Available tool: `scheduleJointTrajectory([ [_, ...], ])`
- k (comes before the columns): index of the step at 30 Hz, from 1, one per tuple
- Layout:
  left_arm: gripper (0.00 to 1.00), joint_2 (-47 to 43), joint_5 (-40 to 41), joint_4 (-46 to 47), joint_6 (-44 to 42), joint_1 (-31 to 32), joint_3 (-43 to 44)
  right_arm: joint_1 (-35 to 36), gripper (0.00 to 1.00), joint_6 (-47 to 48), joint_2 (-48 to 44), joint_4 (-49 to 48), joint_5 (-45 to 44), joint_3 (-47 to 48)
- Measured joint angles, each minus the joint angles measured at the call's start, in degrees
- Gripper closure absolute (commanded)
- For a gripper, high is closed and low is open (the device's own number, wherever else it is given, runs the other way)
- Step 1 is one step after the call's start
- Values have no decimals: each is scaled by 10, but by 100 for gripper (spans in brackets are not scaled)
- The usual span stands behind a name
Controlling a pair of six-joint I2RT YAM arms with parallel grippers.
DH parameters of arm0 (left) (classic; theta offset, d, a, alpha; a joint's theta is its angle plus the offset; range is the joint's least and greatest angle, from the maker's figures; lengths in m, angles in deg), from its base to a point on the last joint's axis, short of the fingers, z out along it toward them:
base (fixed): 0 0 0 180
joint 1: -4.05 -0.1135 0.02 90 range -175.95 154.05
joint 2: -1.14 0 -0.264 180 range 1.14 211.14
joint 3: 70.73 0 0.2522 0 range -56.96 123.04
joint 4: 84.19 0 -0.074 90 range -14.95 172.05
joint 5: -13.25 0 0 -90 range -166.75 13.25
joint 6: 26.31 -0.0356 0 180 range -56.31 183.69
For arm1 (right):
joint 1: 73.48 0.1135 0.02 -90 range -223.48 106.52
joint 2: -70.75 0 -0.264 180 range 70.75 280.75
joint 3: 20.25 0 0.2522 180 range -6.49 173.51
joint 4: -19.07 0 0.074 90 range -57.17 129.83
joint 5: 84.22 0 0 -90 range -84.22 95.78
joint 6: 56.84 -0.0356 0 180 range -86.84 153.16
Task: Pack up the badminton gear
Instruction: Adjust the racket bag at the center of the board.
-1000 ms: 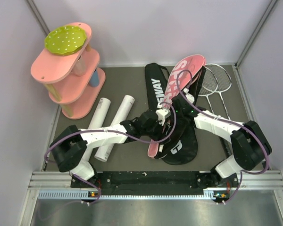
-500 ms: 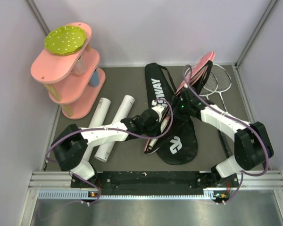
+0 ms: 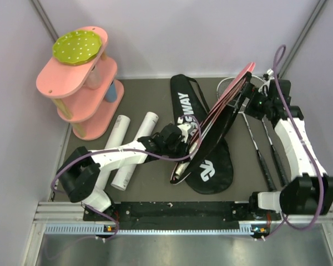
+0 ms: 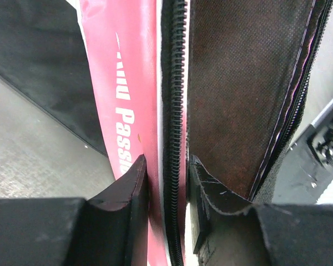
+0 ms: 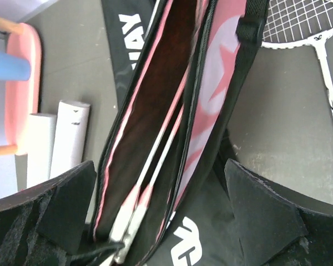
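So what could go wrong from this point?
The left tool pinches only the zipper edge of the pink bag; it could slip and the upright flap drop shut. The racket inside could slide out of the open mouth. The open right tool may snag the loose rackets.

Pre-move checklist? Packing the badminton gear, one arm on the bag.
1. Left gripper shut on the pink bag at its zipper edge: ok.
2. Right gripper open, holding nothing: ok.
3. Bag mouth gaping: ok.
4. Racket shaft inside the bag: ok.
5. Rackets on the table right of the bag, unpacked: not ok.
6. Tubes left of the bag, unpacked: not ok.
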Motion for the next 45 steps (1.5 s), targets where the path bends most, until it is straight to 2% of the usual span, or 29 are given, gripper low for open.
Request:
scheduleJointTrajectory([
  [5, 100, -15, -42, -13, -3, 0, 0, -13, 29, -2, 101, -34, 16, 16],
  [6, 100, -16, -48, -15, -5, 0, 0, -13, 45, -5, 109, -47, 21, 9],
  [8, 100, -17, -57, -19, -10, 0, 0, -13, 62, -8, 116, -61, 28, -5],
  [9, 100, -18, -63, -20, -12, 0, 0, -13, 85, -12, 116, -71, 32, -13],
  [10, 98, -18, -68, -22, -15, 0, 0, -13, 94, -18, 116, -81, 36, -20],
  [11, 91, -19, -72, -25, -19, 0, 0, -13, 100, -23, 116, -90, 42, -26],
  [12, 71, -19, -76, -29, -23, 0, 0, -13, 100, -33, 116, -100, 46, -34],
  [18, 37, -19, -108, -50, -60, -2, 7, -13, 100, -94, 107, -134, 57, -80],
  [20, 29, -19, -125, -54, -72, -2, 27, -12, 100, -110, 98, -136, 56, -98],
  [21, 21, -19, -131, -54, -76, -2, 42, -12, 100, -118, 93, -137, 54, -108],
  [22, 18, -18, -136, -52, -80, -1, 60, -12, 100, -126, 88, -137, 53, -117],
  [23, 1, -16, -140, -47, -83, -1, 78, -11, 100, -135, 82, -137, 50, -128],
  [29, 2, 32, -133, -23, -111, 4, 194, 9, 100, -200, 37, -128, 39, -175],
  [33, 4, 104, -68, -38, -156, 33, 286, 10, 100, -254, 4, -132, 38, -196],
  [39, 17, 177, 29, -61, -211, 85, 324, 10, 100, -328, -25, -133, 32, -221],
  [40, 30, 184, 41, -66, -218, 89, 324, 10, 100, -338, -30, -132, 32, -224],
  [42, 50, 193, 66, -70, -224, 90, 324, 10, 100, -355, -38, -133, 31, -229],
  [43, 65, 196, 82, -71, -225, 89, 324, 10, 97, -362, -42, -131, 30, -230],
  [45, 84, 197, 108, -77, -223, 86, 324, 10, 78, -364, -46, -133, 27, -230],
])
